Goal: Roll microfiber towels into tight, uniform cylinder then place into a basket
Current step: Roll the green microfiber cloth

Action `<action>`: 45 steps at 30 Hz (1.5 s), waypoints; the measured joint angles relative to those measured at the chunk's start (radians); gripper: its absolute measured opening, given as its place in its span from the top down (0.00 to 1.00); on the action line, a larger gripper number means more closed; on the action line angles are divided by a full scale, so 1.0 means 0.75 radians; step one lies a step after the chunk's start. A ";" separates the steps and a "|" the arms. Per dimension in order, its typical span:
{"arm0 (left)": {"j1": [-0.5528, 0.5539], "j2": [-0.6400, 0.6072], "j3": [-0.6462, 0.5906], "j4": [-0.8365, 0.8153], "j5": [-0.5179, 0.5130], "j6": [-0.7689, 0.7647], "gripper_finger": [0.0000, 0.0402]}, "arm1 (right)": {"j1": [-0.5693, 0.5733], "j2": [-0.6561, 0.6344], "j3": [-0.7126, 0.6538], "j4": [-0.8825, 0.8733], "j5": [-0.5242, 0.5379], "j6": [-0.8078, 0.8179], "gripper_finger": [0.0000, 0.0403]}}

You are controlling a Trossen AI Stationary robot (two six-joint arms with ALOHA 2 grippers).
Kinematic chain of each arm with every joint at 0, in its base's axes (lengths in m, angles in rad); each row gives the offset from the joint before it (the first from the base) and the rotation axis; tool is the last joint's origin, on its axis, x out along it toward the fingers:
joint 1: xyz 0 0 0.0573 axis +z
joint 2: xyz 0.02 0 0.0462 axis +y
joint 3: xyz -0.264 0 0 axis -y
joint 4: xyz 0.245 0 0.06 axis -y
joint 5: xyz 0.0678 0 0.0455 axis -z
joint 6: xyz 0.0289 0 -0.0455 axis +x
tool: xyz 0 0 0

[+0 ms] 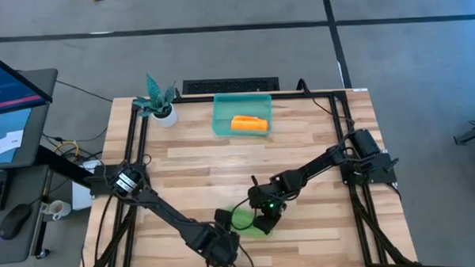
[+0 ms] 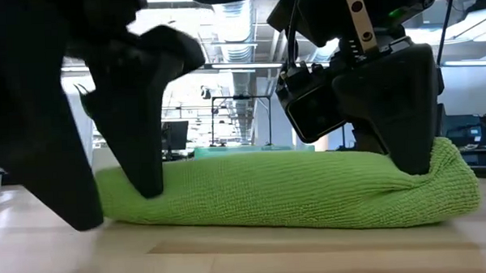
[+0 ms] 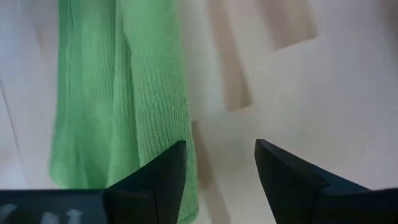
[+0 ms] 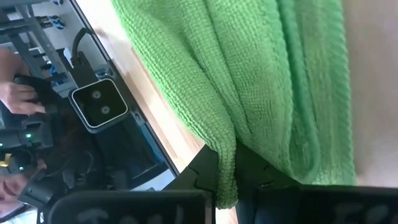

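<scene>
Right gripper (image 4: 227, 180) pinching rolled lime-green towel (image 2: 293, 191), left gripper (image 3: 217, 171) open beside it

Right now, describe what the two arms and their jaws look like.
Both arms are dark and jointed. The left arm has a round silver joint near its base; the right arm shows a small green light by its wrist. Each ends in two flat, dark, wedge-shaped fingers. Black cables run along both table sides.

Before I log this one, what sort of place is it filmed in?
Probably a robotics lab or workshop: a wooden table in a black frame on a bare concrete floor, a computer desk with monitor beside it, and exposed ceiling ducts behind.
</scene>
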 joint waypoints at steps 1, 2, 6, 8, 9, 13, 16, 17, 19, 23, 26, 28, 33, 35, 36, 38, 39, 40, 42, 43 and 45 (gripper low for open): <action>0.007 0.000 -0.016 0.004 -0.003 -0.012 0.54 | 0.000 0.000 0.000 0.000 0.001 0.000 0.89; 0.014 0.000 -0.029 0.004 -0.013 -0.026 0.54 | 0.000 0.000 0.000 0.000 0.001 0.000 0.89; 0.026 -0.003 -0.048 -0.009 -0.070 -0.068 0.54 | 0.000 0.001 0.001 -0.001 -0.022 0.000 0.89; 0.022 -0.003 -0.049 -0.010 -0.071 -0.068 0.54 | 0.000 0.001 0.001 -0.002 -0.024 0.000 0.89; 0.018 -0.003 -0.049 -0.010 -0.072 -0.068 0.54 | 0.000 0.001 0.001 -0.002 -0.025 0.000 0.89; -0.014 -0.002 -0.041 -0.015 -0.105 -0.090 0.54 | 0.001 0.001 0.001 -0.004 -0.026 0.000 0.89; -0.040 -0.002 -0.017 -0.017 -0.157 -0.091 0.54 | 0.010 0.001 0.001 -0.005 -0.029 0.000 0.89; -0.047 -0.002 -0.008 -0.023 -0.178 -0.090 0.54 | 0.017 0.001 0.001 -0.004 -0.029 0.000 0.89; -0.054 -0.002 0.008 -0.041 -0.215 -0.090 0.54 | 0.032 0.001 0.001 -0.004 -0.031 0.000 0.89; -0.054 -0.002 0.021 -0.050 -0.222 -0.088 0.54 | 0.057 0.001 0.001 -0.005 -0.032 0.000 0.89; -0.049 -0.002 0.021 -0.052 -0.222 -0.079 0.54 | 0.074 0.001 0.001 -0.006 -0.032 -0.004 0.89; -0.049 -0.002 0.021 -0.052 -0.223 -0.055 0.54 | 0.090 0.001 0.001 -0.014 -0.032 -0.039 0.89; -0.036 -0.006 0.020 -0.026 -0.219 0.017 0.54 | 0.124 0.001 0.001 -0.026 -0.030 -0.067 0.89; -0.019 -0.004 0.009 0.009 -0.156 0.052 0.54 | 0.133 0.001 0.001 -0.026 -0.030 -0.070 0.89; -0.012 -0.003 0.004 0.019 -0.126 0.068 0.54 | 0.134 0.001 0.001 -0.026 -0.030 -0.074 0.89; 0.002 -0.002 -0.015 0.064 -0.065 0.094 0.54 | 0.134 0.001 0.001 -0.025 -0.030 -0.095 0.89; 0.009 -0.001 -0.016 0.074 -0.051 0.106 0.54 | 0.134 0.001 0.001 -0.026 -0.030 -0.101 0.89; 0.013 -0.001 -0.016 0.081 -0.046 0.111 0.54 | 0.132 0.001 0.001 -0.026 -0.030 -0.101 0.89; 0.021 -0.001 -0.016 0.108 -0.043 0.116 0.54 | 0.130 0.001 0.001 -0.027 -0.030 -0.102 0.89; 0.024 -0.001 -0.016 0.122 -0.042 0.126 0.54 | 0.130 0.001 0.001 -0.028 -0.030 -0.102 0.89; 0.030 -0.001 -0.016 0.137 -0.041 0.142 0.54 | 0.123 0.001 0.001 -0.028 -0.030 -0.103 0.89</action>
